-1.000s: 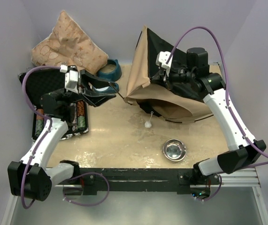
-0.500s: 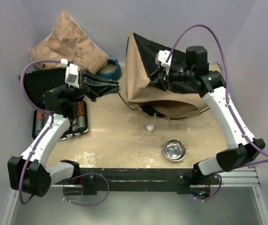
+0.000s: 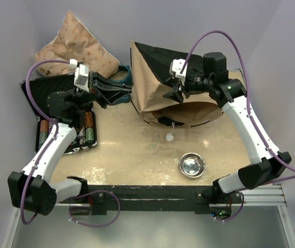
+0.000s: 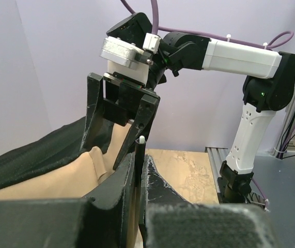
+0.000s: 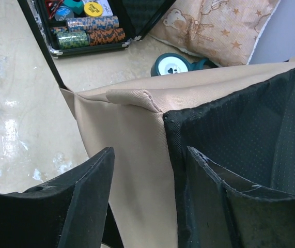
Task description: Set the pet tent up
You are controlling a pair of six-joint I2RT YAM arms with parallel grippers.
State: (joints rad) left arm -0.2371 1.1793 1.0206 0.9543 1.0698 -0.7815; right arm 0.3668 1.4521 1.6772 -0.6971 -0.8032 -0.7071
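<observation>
From above there are two arms and one pet tent, which sits at the far right-centre of the tabletop, tipped up with its tan side toward the left and its black lining facing up. Its single white pom-pom lies on the tabletop just in front on a string. One steel bowl sits nearer the arms, and one star-patterned pillow, one teal pet bowl and one open black case with rows of chips are at the left. The left tool reaches the tent's left edge and the right tool is on its top, but their jaws are hard to read here. The left wrist view shows what the top view hides: the left tool is clamped narrow on one thin dark pole with a white tip, and the right tool's two fingers are splayed above the fabric. The right wrist view confirms that tool stands wide, with a tan-and-black corner of the tent between its fingers, unpinched.
</observation>
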